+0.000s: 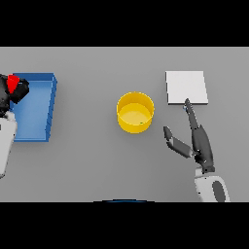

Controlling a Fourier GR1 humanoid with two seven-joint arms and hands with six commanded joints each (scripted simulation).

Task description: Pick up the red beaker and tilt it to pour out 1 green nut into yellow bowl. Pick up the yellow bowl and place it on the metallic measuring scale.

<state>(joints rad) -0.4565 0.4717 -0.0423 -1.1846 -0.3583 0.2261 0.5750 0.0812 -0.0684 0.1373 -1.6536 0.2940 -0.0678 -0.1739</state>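
Note:
The yellow bowl [135, 112] stands upright at the table's middle, with a small green nut [141, 122] inside near its front wall. The metallic measuring scale [186, 87], a flat pale square, lies to the bowl's right and farther back. My right hand [199, 141] is open to the right of the bowl, fingers stretched toward the scale's front edge, thumb spread toward the bowl, touching neither. At the far left, my left hand [12, 91] is shut on the red beaker [14, 80] and holds it over the blue tray's left part; only a red patch shows.
A blue rectangular tray [41, 104] with low walls lies at the table's left side, under and beside my left hand.

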